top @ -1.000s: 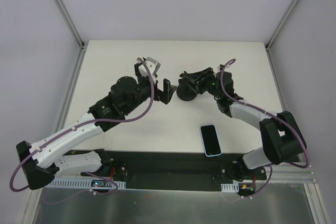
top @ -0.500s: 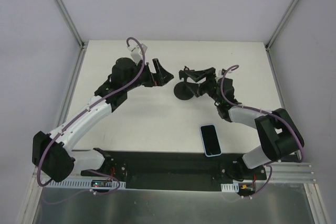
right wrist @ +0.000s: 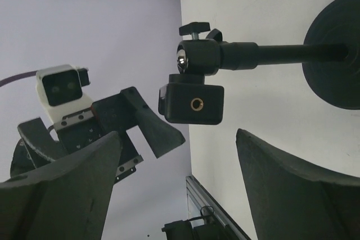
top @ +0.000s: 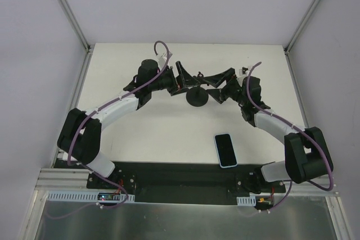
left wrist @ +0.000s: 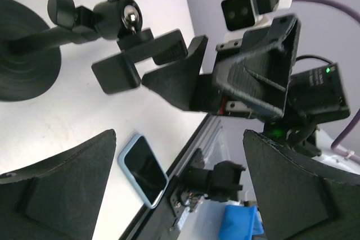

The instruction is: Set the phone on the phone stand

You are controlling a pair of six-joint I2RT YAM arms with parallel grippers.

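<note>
The left gripper and right gripper, both spread, are flanking the stand; the phone is lying lengthwise toward the arm bases from it, probably within easier reach of the right.

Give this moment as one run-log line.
left gripper: open, by stand | right gripper: open, by stand | phone: flat on table, unheld | stand: upright, empty
</note>
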